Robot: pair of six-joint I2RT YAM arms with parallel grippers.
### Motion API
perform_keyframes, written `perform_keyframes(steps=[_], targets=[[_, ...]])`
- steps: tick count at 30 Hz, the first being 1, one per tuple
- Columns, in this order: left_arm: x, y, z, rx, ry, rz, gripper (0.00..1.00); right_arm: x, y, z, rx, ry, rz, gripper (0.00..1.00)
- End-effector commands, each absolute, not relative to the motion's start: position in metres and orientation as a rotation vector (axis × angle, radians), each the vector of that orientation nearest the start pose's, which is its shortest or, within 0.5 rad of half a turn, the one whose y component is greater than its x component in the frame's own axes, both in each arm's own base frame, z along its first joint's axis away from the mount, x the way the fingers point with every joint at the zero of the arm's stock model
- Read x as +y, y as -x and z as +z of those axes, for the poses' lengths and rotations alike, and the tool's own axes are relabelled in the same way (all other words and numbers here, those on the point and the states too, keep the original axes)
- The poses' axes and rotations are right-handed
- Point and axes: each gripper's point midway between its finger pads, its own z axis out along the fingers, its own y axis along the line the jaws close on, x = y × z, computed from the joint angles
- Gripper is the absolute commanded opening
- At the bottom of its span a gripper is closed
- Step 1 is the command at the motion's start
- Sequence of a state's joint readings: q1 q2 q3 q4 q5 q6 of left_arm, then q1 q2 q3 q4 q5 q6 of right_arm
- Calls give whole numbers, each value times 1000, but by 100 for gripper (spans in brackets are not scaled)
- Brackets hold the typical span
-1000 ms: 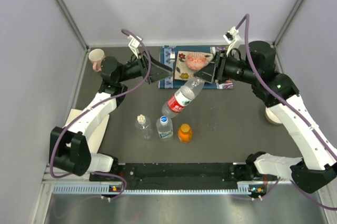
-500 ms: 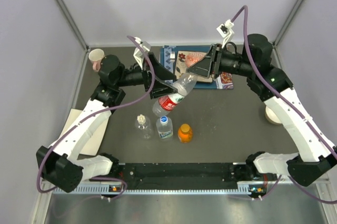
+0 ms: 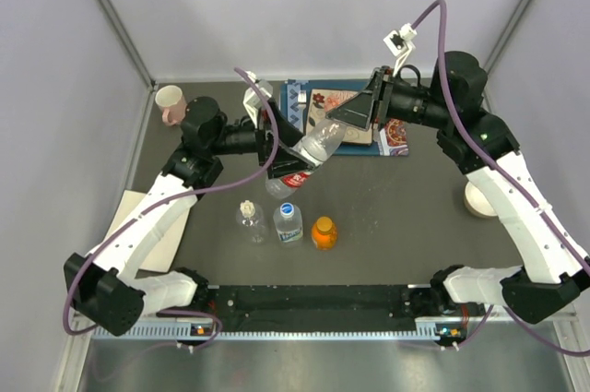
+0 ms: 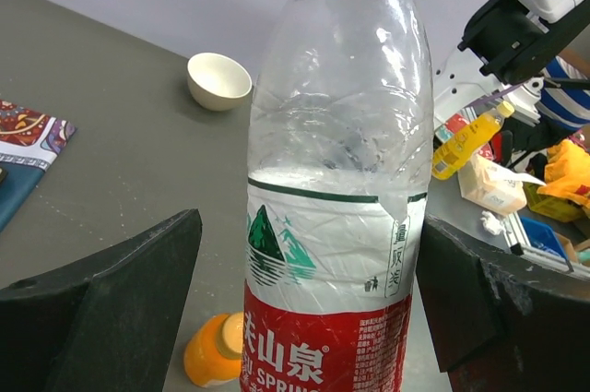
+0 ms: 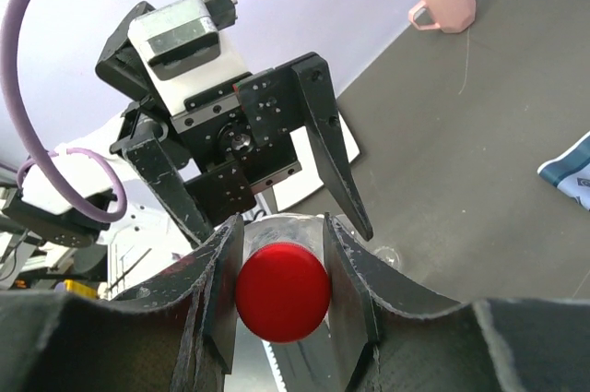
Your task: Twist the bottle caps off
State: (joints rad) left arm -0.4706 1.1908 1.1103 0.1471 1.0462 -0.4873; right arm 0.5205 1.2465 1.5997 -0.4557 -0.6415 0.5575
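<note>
A clear bottle with a red label [image 3: 297,167] hangs tilted above the table's middle. My right gripper [image 3: 343,121] is shut on its red cap [image 5: 282,292], which shows pinched between both pads. My left gripper [image 3: 284,156] is open and straddles the bottle's body [image 4: 324,254]; a gap shows beside its left finger [image 4: 111,304]. In front stand a plain clear bottle with a white cap [image 3: 247,217], a blue-capped bottle [image 3: 288,221] and a short orange bottle [image 3: 323,231], all capped and untouched.
A pink mug [image 3: 170,101] stands at the back left. A patterned mat with a plate [image 3: 309,101] lies behind the bottle. A white bowl [image 3: 479,200] sits at the right, and a pale board [image 3: 138,226] lies at the left edge.
My left arm swung right and forward until its open fingers came round the bottle. My right gripper lifted slightly and shifted the bottle toward the left arm.
</note>
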Motion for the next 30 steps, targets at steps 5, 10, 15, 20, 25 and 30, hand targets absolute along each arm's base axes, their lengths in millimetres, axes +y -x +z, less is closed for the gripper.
perform_keyframes(steps=[5, 10, 15, 20, 25, 30], targets=[[-305, -201, 373, 1458, -1008, -1505, 98, 274, -232, 476, 1670, 530, 1317, 0], [-310, -197, 365, 1484, -1020, -1506, 99, 270, -232, 478, 1651, 519, 1291, 0], [-312, -192, 366, 1452, -1018, -1503, 99, 268, -231, 478, 1625, 496, 1301, 0], [-311, -190, 368, 1420, -1004, -1508, 92, 265, -229, 477, 1596, 468, 1304, 0], [-310, -190, 367, 1417, -996, -1507, 70, 264, -226, 469, 1603, 456, 1317, 0], [-309, -191, 369, 1404, -983, -1483, 60, 263, -224, 462, 1615, 455, 1318, 0]])
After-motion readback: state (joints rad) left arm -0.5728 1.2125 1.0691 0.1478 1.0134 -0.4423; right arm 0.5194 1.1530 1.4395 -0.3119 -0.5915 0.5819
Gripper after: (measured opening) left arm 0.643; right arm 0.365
